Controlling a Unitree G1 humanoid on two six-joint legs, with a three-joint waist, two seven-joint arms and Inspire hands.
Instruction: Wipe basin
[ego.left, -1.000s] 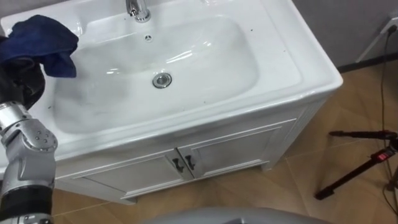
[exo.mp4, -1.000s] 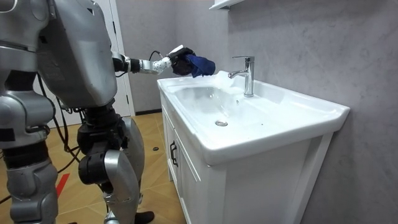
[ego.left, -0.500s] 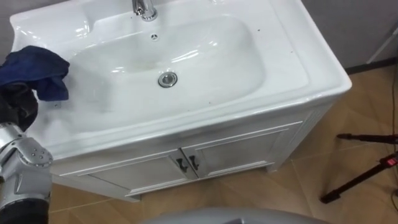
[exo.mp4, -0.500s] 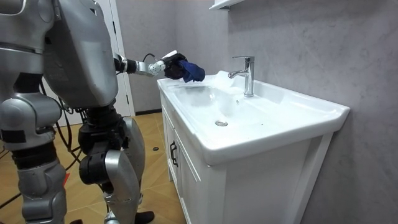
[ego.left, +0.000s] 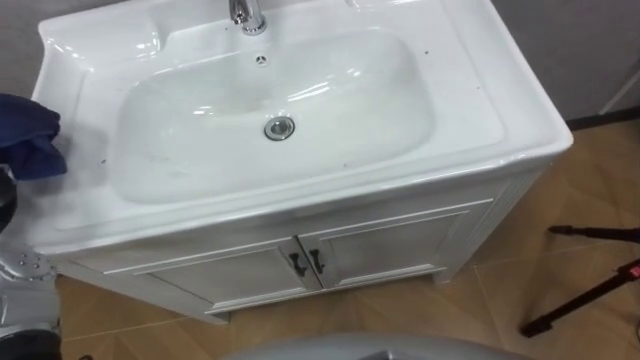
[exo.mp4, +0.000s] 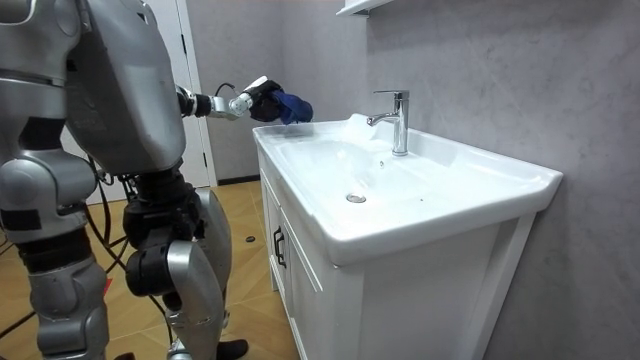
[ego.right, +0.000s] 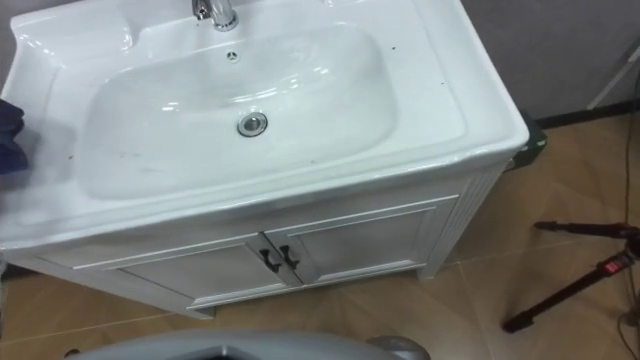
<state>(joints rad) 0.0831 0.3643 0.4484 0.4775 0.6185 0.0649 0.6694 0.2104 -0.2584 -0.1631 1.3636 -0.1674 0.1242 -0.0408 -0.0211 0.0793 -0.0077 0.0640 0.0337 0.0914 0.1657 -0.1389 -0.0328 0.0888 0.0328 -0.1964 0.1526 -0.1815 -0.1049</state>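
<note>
The white basin (ego.left: 452, 122) sits in a white vanity, with its drain (ego.left: 280, 127) at the middle and a chrome faucet (ego.left: 248, 14) at the back. My left hand (exo.mp4: 260, 101) is shut on a dark blue cloth (ego.left: 27, 136), holding it in the air just off the basin's left rim. In the room view the cloth (exo.mp4: 291, 106) hangs from that hand above the vanity's far end, apart from the bowl. The cloth (ego.right: 9, 134) also shows at the left edge of the right eye view.
Below the basin are two white cabinet doors with dark handles (ego.left: 305, 263). A black tripod's legs (ego.left: 590, 290) lie on the wooden floor to the right. A grey wall stands behind the basin, and I stand by its front left corner.
My left hand has drawn the blue cloth along the basin's left rim toward the front. The eye view has shifted a little as well.
</note>
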